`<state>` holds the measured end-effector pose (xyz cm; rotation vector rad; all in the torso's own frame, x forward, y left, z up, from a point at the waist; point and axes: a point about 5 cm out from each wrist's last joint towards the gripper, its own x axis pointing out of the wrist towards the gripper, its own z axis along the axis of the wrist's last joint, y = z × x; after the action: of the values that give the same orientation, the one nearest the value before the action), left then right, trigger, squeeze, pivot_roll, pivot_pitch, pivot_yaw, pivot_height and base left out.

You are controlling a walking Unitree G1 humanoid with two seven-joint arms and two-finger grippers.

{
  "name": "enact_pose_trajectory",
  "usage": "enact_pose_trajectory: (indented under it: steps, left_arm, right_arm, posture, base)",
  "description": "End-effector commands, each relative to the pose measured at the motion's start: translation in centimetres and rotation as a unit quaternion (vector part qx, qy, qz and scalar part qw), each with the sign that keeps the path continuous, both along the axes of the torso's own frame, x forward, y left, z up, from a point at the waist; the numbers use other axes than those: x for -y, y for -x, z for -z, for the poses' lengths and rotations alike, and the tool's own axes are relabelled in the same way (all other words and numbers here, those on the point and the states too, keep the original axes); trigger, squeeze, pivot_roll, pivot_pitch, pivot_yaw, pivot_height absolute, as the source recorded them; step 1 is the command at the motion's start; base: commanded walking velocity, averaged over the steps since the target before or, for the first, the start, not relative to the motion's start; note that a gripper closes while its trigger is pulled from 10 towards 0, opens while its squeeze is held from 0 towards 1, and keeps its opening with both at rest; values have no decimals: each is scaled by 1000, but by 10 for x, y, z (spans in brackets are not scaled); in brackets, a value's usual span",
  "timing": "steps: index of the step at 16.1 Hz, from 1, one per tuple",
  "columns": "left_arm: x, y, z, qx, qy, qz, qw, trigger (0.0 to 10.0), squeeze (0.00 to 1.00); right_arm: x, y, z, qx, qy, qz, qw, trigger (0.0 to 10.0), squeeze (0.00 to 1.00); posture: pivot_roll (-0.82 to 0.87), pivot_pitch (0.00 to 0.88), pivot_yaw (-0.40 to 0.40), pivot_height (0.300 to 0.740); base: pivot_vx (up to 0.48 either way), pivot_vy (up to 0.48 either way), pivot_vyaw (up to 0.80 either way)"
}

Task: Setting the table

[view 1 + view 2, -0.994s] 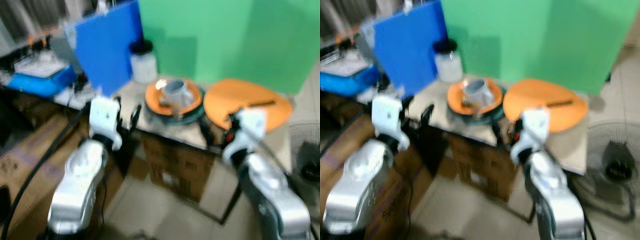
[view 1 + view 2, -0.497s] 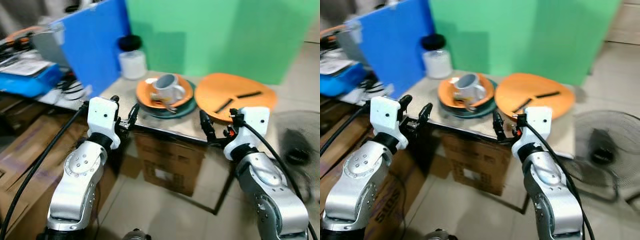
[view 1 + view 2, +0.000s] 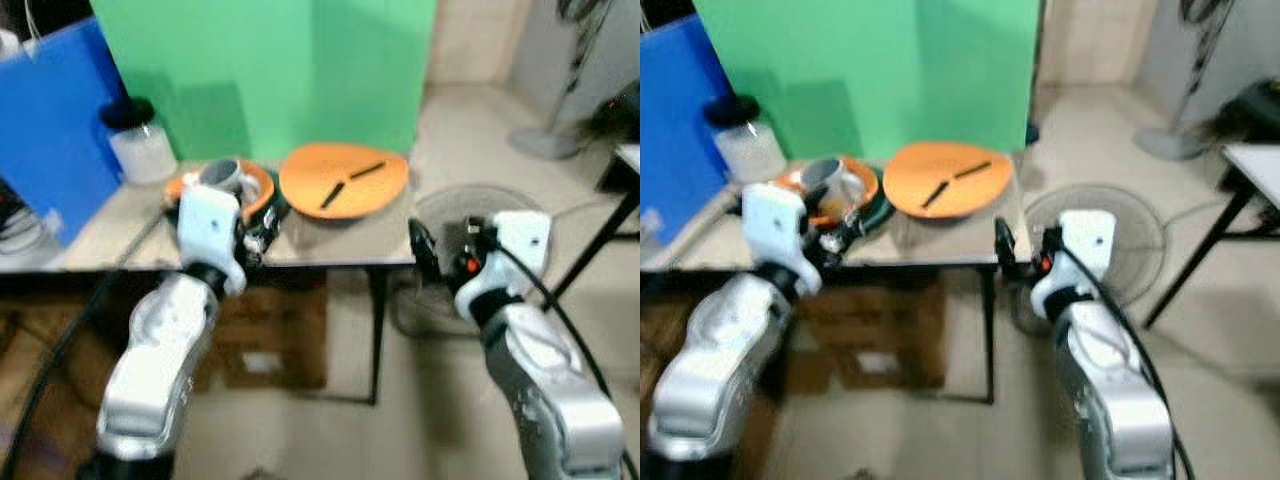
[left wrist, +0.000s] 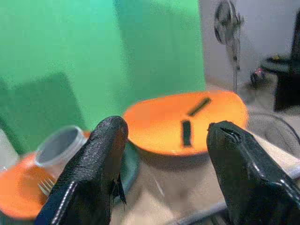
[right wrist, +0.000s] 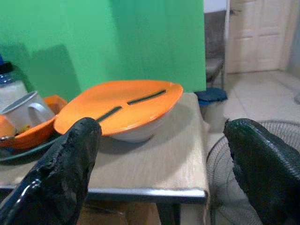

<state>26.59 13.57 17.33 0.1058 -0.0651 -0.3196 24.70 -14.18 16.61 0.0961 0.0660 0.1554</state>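
Note:
A small table (image 3: 340, 240) carries a stack of an orange plate (image 3: 258, 188) on a teal plate (image 4: 129, 164), with a grey mug (image 3: 222, 176) and a fork (image 4: 46, 185) on top. Beside the stack lies a big orange dish (image 3: 345, 180), right side up, with two black sticks (image 5: 145, 97) on it. My left gripper (image 4: 164, 154) is open at the table's front edge, just before the plate stack. My right gripper (image 5: 159, 154) is open too, held off the table's right front corner, higher than the tabletop.
A clear jar with a black lid (image 3: 138, 150) stands at the table's back left, before a blue board (image 3: 50, 130) and a green screen (image 3: 270, 70). Cardboard boxes (image 3: 260, 360) sit under the table. A floor fan (image 3: 1140, 225) lies right of it; another table (image 3: 1255, 160) stands far right.
The whole view has swung to the right, so the table now sits left of centre and the floor fan is before my right arm. Both grippers stay open.

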Motion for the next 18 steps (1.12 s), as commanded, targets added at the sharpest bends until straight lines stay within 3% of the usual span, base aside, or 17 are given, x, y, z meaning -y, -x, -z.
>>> enact_pose_trajectory:
  steps: [1,18]
  left_arm:
    - [-8,-2,-4,8,-8,-11,1000,10000,0]
    - [-13,-3,-5,10,-16,-13,1000,10000,0]
  right_arm:
    - [-10,-2,-2,1,-5,-20,1000,10000,0]
    - [-14,-6,0,-2,-6,-29,1000,10000,0]
  posture:
    - [113,0,79,727]
    - [125,0,83,727]
  base:
    - [334,0,0]
    - [365,0,0]
